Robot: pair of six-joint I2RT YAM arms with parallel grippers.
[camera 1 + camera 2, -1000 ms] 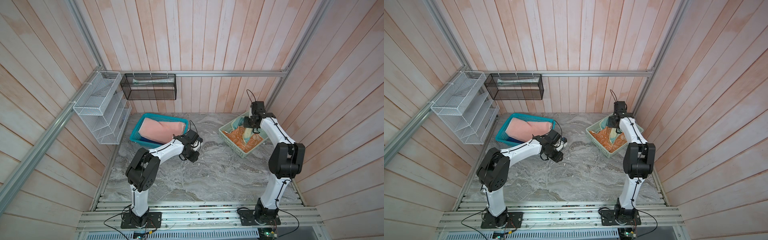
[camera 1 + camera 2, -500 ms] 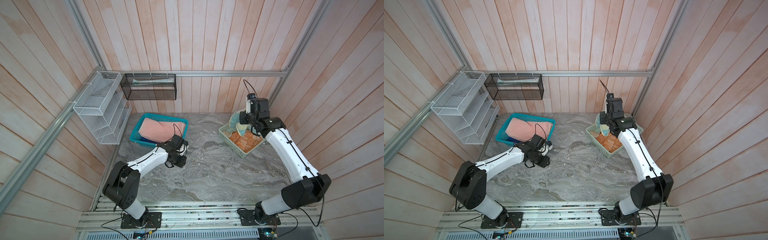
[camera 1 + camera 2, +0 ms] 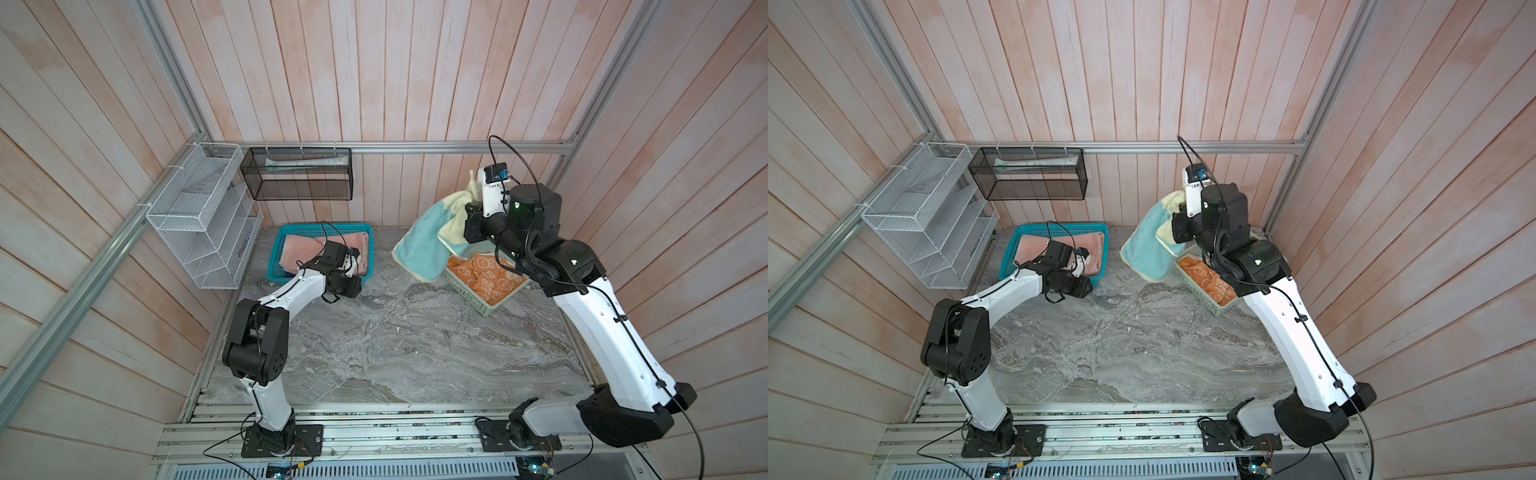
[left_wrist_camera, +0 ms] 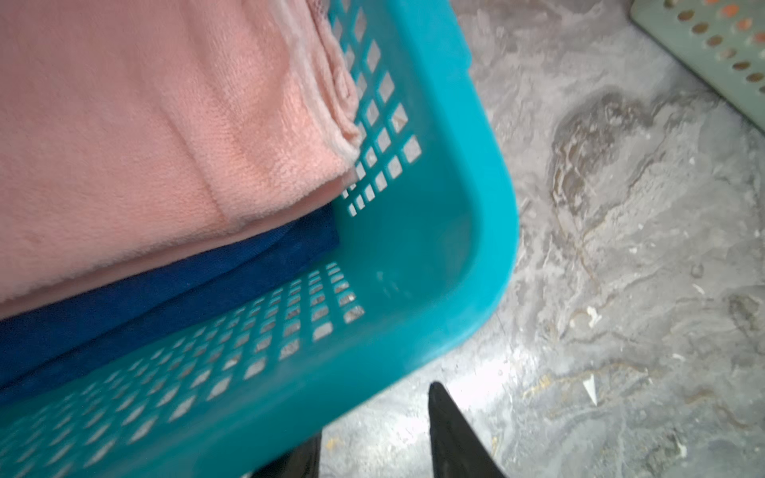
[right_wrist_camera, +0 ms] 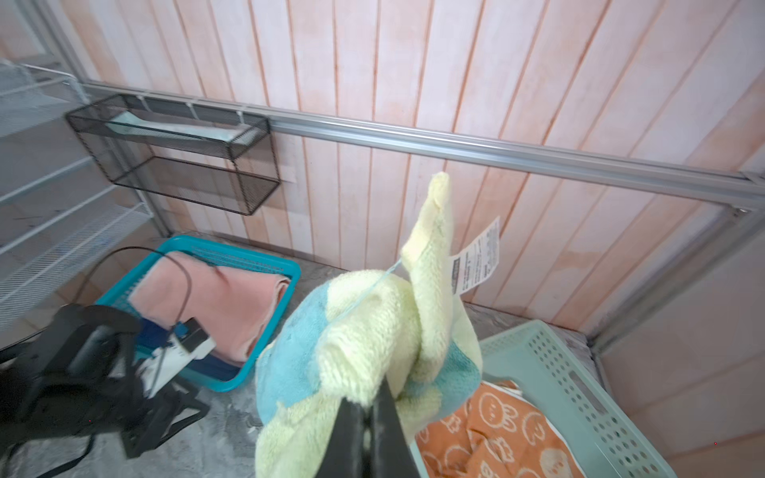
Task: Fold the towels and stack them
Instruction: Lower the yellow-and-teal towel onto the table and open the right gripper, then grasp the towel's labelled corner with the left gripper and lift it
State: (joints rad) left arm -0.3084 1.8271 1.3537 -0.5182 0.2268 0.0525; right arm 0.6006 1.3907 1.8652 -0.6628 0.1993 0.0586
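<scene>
Yellow towel (image 3: pixel 419 245) aloft
We pinch it in R gripper (image 5: pixel 364 397), clear of tray (image 3: pixel 486 307), so it drapes for folding; L gripper (image 4: pixel 372 418) part-open, empty, by basket (image 3: pixel 274 266).

The basket (image 3: pixel 276 253) sits back left on the surface (image 3: pixel 395 345) with the upper towel (image 3: pixel 303 249) on the lower towel (image 4: pixel 165 298) inside, the tray (image 3: pixel 473 296) back right holds a third towel (image 3: pixel 486 278), and a fourth towel (image 3: pixel 424 245) hangs between them.

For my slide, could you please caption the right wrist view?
Right gripper, jaws shut, holds the yellow-and-teal towel above the orange rabbit towel in the tray.
</scene>
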